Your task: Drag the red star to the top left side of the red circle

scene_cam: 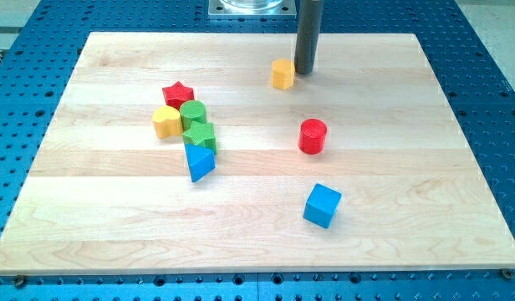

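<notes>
The red star [178, 93] lies at the board's left-centre, at the top of a cluster of blocks. The red circle [313, 136], a short cylinder, stands alone right of centre. My tip [304, 71] is near the view's top, just right of an orange-yellow block [282, 73] and touching or almost touching it. The tip is far to the right of the red star and above the red circle.
Below the red star sit a yellow block [166, 122], a green cylinder [193, 114], a green block [199, 135] and a blue triangle [199, 160], packed close. A blue cube [322, 205] lies below the red circle. The wooden board [90, 234] rests on a blue perforated table.
</notes>
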Controlling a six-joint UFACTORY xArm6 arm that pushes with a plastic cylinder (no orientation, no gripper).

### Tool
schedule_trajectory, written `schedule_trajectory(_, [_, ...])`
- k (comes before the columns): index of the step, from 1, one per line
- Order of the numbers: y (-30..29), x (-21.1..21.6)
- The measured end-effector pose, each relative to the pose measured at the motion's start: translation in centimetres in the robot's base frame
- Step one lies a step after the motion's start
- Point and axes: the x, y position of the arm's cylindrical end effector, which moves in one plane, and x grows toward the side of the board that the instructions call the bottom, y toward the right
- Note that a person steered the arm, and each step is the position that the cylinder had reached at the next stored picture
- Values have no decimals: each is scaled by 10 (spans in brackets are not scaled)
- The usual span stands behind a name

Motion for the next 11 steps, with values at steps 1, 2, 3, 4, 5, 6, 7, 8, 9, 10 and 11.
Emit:
schedule_trajectory(1, [-4,1])
schedule_trajectory(2, [-10,1])
schedule_trajectory(3, [10,1])
schedule_trajectory(4, [107,54])
schedule_trajectory(5, [100,125])
schedule_trajectory(6, [49,168])
schedule_trajectory(7, [29,167])
schedule_trajectory(8, [29,166])
schedule_trajectory(9, [29,159])
schedule_trajectory(10, [30,140])
schedule_trajectory(11, [4,100])
